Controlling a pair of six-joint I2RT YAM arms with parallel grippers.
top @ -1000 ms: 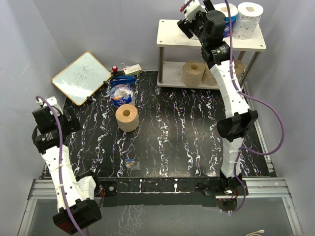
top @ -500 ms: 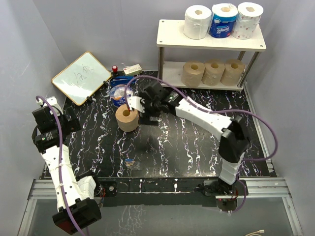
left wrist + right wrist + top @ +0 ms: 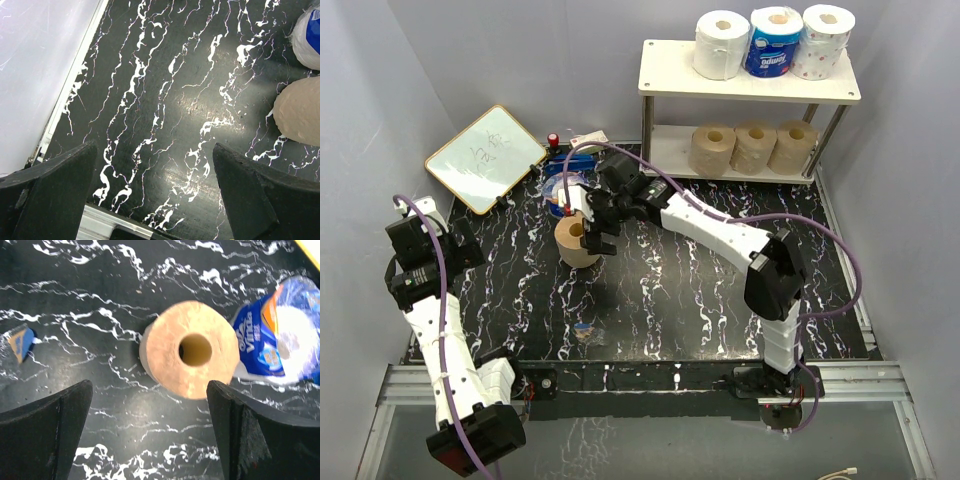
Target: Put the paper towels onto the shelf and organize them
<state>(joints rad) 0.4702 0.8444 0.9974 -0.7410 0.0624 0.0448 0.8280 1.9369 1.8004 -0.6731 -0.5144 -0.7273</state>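
On the black marbled table (image 3: 700,280), left of middle in the top view: one tan-brown roll (image 3: 577,240), upright, hollow core facing up. Touching it on the far side, or at least just beside it: a crumpled blue and white plastic package (image 3: 565,190), blurred in the wrist picture, perhaps with something white inside.

Directly above this roll: the right gripper (image 3: 588,222), released, with fingers spread wide at both lower corners of its own wrist view and the roll seen between them, not touched as far as visible.

In the upper right of the top view: the shelf (image 3: 670,72). On its upper board, in one row: a plain white roll (image 3: 722,44), a blue-wrapped roll (image 3: 774,42) and a dotted white roll (image 3: 825,40). On the lower board: three tan-brown rolls (image 3: 754,146), side by side.

At the far left: the left gripper (image 3: 155,150), also released, holding nothing, over bare table near the edge.

In the upper left: a framed whiteboard (image 3: 485,157). Near the front edge: a small blue and orange scrap (image 3: 585,330).
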